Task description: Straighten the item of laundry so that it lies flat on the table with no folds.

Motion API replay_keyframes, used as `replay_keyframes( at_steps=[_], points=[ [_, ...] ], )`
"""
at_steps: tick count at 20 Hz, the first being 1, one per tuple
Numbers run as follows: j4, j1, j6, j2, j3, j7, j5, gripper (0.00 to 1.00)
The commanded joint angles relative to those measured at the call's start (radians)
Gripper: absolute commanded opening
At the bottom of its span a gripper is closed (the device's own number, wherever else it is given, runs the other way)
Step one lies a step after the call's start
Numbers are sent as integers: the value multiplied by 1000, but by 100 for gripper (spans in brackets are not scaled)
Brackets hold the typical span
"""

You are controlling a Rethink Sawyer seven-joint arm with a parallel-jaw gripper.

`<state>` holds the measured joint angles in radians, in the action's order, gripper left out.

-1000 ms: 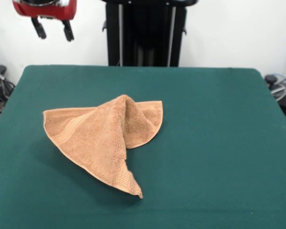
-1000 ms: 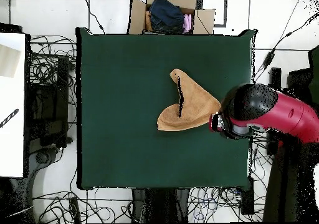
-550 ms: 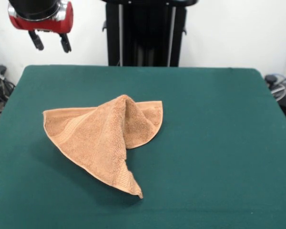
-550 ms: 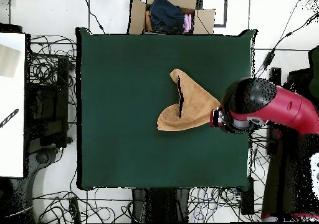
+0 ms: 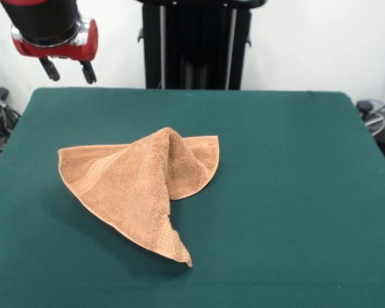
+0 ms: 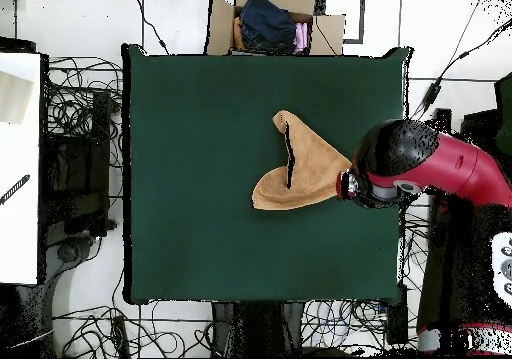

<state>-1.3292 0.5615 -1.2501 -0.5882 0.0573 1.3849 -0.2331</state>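
Note:
The item of laundry [image 5: 138, 187] is an orange-tan terry towel lying folded and bunched on the dark green table [image 5: 289, 192], with a raised ridge in its middle and a pointed corner toward the front edge. From overhead the item of laundry [image 6: 305, 170] forms a heart-like shape right of the table [image 6: 200, 225] centre. My gripper [image 5: 69, 69] hangs open high above the table's back left corner in the front view, clear of the towel. In the overhead view the red and black arm head [image 6: 385, 165] sits just beside the towel's right tip and hides the gripper.
A cardboard box [image 6: 272, 23] with clothes stands beyond the table's top edge overhead. A white surface [image 6: 18, 165] lies at the left, and cables [image 6: 85, 105] cover the floor around the table. The black pedestal [image 5: 196, 43] stands behind the table.
The arm has lowered slightly and drifted toward the towel; overhead its head moved up a little. The towel has not moved.

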Motion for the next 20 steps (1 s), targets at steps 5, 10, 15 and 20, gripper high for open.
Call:
replay_keyframes(
  at_steps=[5,10,15,20],
  points=[
    [-25,6,65,74,108,-83,-30,100],
    [-24,19,88,90,109,-88,-31,100],
    [-13,17,118,88,111,-98,-46,100],
    [-48,40,254,69,140,-124,-46,100]
  ],
)
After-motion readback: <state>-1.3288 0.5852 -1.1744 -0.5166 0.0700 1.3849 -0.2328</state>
